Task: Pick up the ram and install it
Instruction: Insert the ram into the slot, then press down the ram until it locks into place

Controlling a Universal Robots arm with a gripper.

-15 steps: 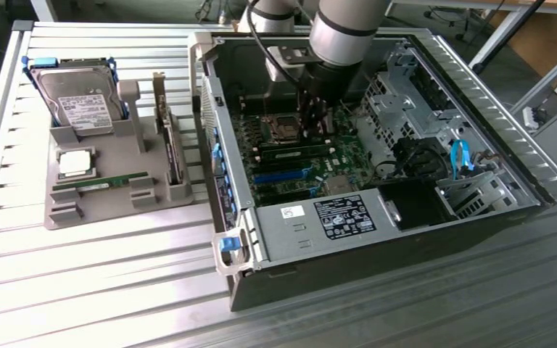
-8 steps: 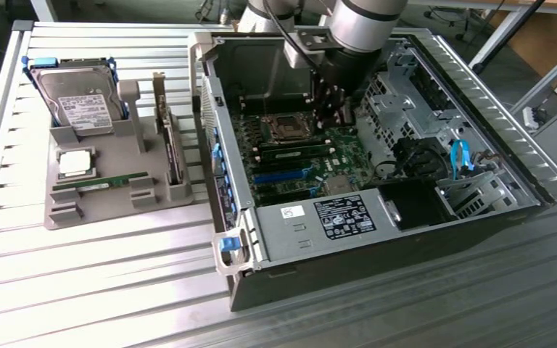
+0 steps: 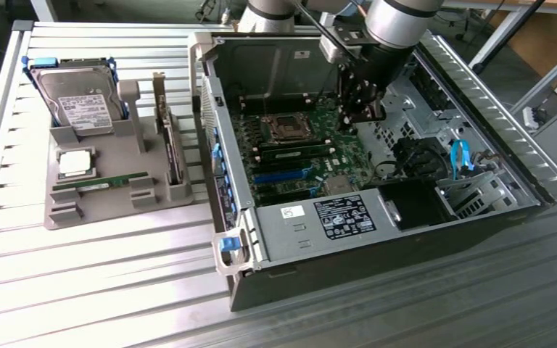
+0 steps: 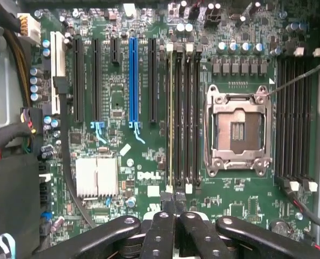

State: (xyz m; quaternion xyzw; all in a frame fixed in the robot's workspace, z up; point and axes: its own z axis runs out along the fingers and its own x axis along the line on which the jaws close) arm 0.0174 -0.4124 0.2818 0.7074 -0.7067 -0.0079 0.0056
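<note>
We list, from the exterior view's left: a gray holder tray (image 3: 114,210) carrying a hard drive (image 3: 80,101), a square processor chip (image 3: 75,163), the ram stick (image 3: 99,183) standing on its long edge just beside that chip, and an expansion card (image 3: 169,145) standing on edge. Next, the open computer case (image 3: 298,232), whose motherboard (image 3: 336,156) bears a second ram stick (image 3: 293,154) seated in a slot beside the processor socket (image 3: 283,129). Last, the gripper (image 3: 361,114), hanging over the board well apart from the tray, pincer clenched on nothing we can see.

The motherboard (image 4: 240,202) carries the white printed brand "DELL" (image 4: 148,175); the power supply's label (image 3: 344,215) cannot be read.
</note>
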